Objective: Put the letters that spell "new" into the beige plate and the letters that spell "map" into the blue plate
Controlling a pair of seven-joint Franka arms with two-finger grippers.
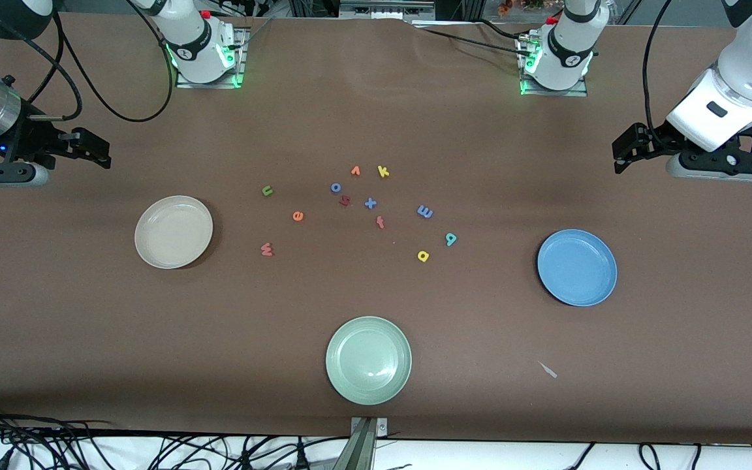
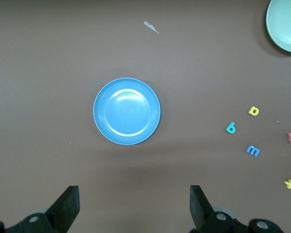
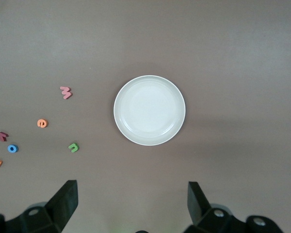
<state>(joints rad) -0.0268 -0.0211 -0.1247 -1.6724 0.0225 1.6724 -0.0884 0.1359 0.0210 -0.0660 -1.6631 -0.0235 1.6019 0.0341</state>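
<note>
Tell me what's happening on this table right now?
Nothing is being handled yet. The left gripper waits open above the table near the blue plate, and the right gripper waits open near the beige plate. Both plates have nothing in them. The foam letters lie scattered on the table between them.

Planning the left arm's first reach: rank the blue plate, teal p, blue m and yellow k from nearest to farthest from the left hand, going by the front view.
From the open left hand, at the left arm's end of the table:
1. blue plate, closest to that end.
2. teal p, toward the table's middle.
3. blue m, just past the p.
4. yellow k, in the central cluster.
</note>
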